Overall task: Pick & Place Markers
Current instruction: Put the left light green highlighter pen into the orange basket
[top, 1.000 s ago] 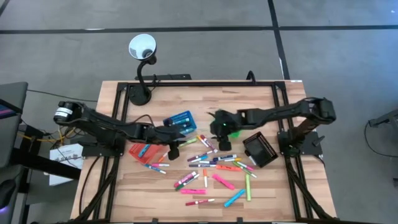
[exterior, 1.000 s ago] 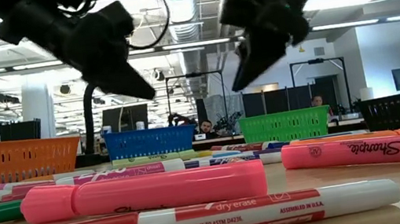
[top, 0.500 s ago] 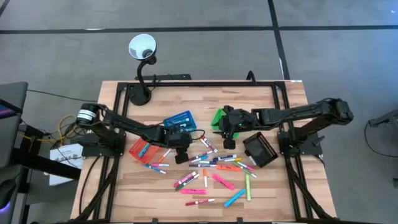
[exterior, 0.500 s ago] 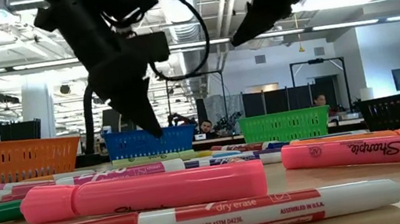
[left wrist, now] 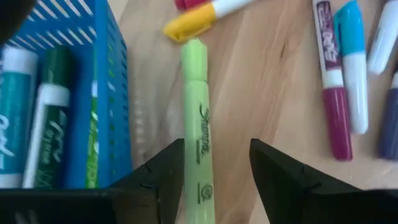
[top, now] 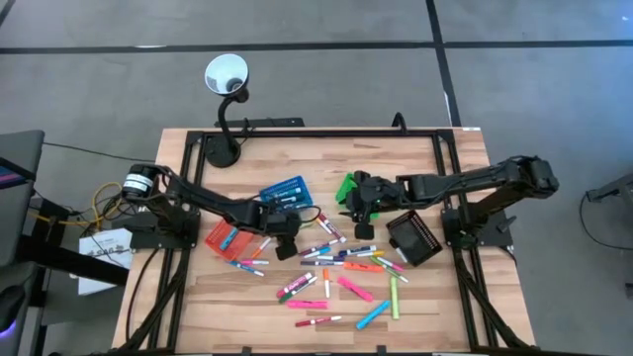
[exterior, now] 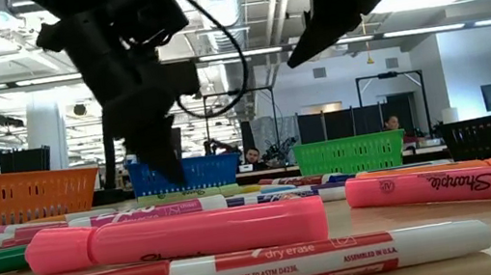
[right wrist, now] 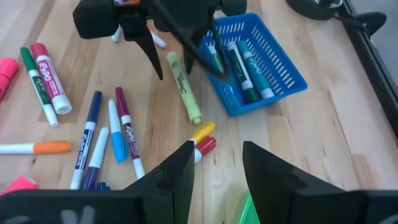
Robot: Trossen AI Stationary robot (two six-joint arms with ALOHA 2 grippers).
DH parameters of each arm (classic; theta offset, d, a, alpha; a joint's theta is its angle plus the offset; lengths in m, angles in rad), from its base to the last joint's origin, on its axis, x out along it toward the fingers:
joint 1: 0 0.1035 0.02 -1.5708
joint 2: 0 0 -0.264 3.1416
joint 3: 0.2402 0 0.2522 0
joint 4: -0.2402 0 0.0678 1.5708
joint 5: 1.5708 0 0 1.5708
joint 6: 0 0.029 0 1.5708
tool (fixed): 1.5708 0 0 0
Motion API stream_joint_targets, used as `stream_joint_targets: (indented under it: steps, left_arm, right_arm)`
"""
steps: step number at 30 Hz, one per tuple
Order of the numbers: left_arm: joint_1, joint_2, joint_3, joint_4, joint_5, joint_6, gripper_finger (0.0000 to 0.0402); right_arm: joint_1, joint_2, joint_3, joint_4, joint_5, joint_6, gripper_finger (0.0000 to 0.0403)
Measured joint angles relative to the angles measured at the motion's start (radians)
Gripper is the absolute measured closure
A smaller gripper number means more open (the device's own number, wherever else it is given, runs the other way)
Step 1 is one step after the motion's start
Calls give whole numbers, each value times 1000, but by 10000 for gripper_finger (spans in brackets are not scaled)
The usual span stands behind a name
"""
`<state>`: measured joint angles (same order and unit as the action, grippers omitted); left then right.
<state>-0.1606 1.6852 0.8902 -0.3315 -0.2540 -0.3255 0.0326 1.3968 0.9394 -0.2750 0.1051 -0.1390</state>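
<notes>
Reading "Sharpie" (black script): green highlighter [left wrist: 198, 134]

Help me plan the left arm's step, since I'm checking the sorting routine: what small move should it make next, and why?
Probably lower a little and close. The left gripper stands open astride the light-green highlighter, which lies flat on the table beside the blue basket, apparently not yet gripped. The fingers sit either side of the barrel, so closing there looks likely to catch it.
</notes>
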Motion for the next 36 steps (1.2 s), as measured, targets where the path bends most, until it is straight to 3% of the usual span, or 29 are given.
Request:
stream_joint_targets:
  steps: [13,22,31,36]
  left_arm:
    - [11,-4,-96,45,-25,-23,243]
    - [11,-25,-118,80,20,-25,338]
    - [-13,-273,-119,48,-3,-24,337]
    - [-69,-468,-118,-186,-22,-126,336]
  right_arm:
    - [0,-2,0,1,0,-1,278]
    - [0,-2,0,0,0,-2,278]
    - [0,-2,0,0,0,-2,278]
    - [0,-2,0,-1,0,0,278]
